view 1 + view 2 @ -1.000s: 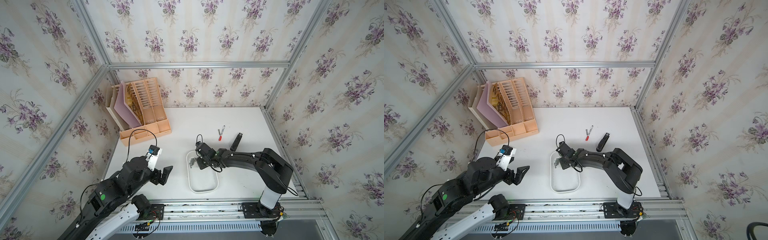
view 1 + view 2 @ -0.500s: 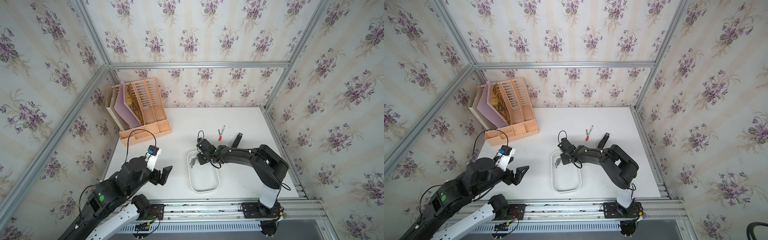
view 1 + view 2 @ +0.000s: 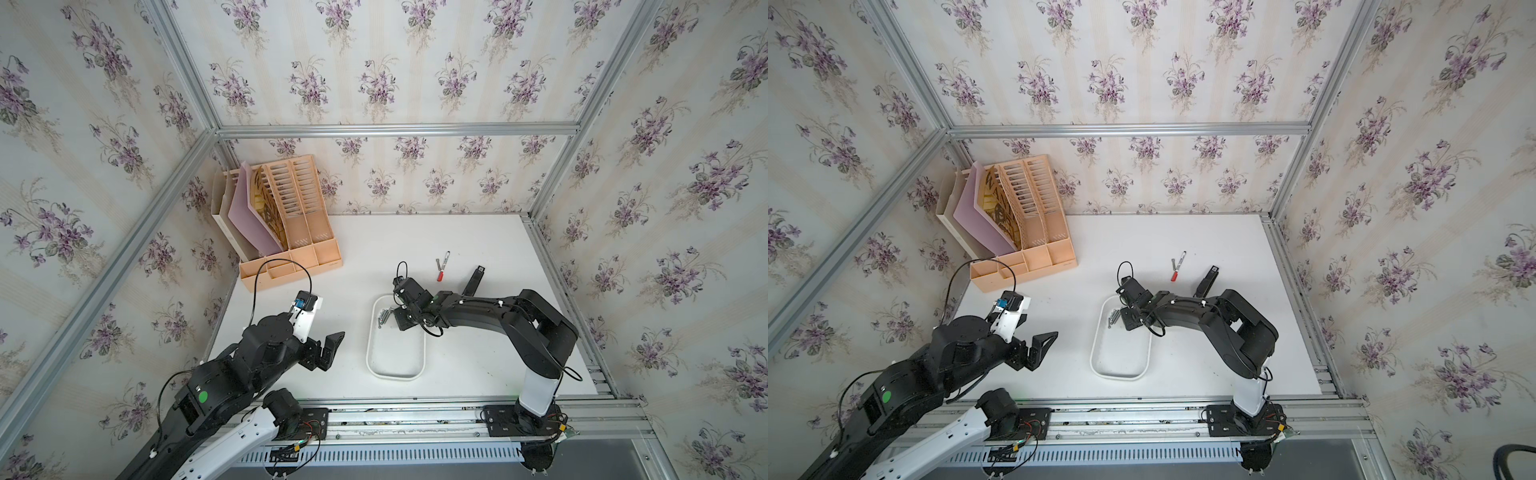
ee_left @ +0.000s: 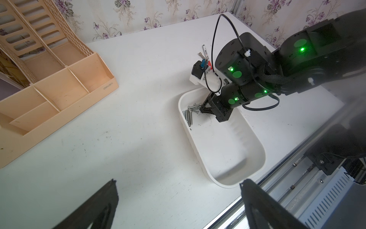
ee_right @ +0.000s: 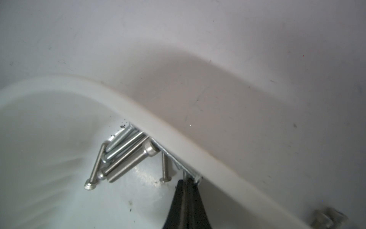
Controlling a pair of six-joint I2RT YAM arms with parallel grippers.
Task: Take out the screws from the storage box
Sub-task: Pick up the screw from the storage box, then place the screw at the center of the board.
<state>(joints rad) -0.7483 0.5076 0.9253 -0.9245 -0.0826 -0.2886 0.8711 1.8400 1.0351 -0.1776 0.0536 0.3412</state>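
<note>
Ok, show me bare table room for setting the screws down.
Widest: white tabletop between peach slatted plastic organizer and shallow white plastic storage box; also the back strip beyond the red-and-white marker pen. Crowded: the box's far corner, with silver metal screws and right end effector.

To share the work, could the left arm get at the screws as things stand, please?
Probably not safely: nothing lies between the left arm and the box, but the right arm has its shut jaws inside it beside the screws, risking a clash.
</note>
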